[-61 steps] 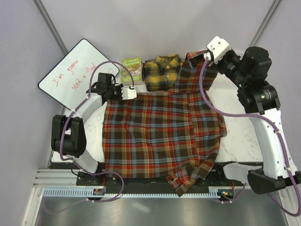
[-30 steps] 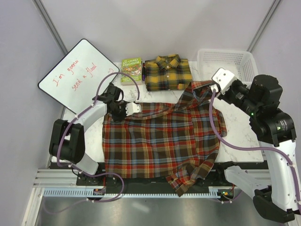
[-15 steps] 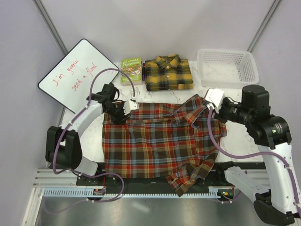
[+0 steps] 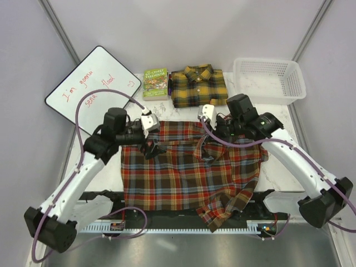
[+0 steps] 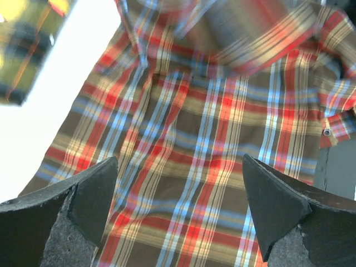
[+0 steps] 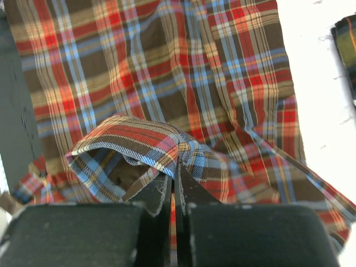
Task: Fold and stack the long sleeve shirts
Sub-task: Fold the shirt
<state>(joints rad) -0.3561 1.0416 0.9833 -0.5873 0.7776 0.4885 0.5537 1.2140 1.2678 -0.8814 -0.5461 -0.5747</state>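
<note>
Both arms swung inward over the red-brown plaid shirt (image 4: 183,178), spread across the counter (image 4: 270,179), long axis apparently left-right, hem leftward, folded yellow shirt (image 4: 197,87) behind it, left fingers (image 5: 89,194) wide above cloth, right fingers (image 6: 151,194) pinching a raised fold

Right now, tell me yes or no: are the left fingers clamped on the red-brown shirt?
No, the left fingers stand wide apart above the red-brown shirt, pinching no cloth.

Table (image 4: 177,113): red shirt (image 4: 189,172), yellow shirt (image 4: 197,86), book (image 4: 156,82)
</note>
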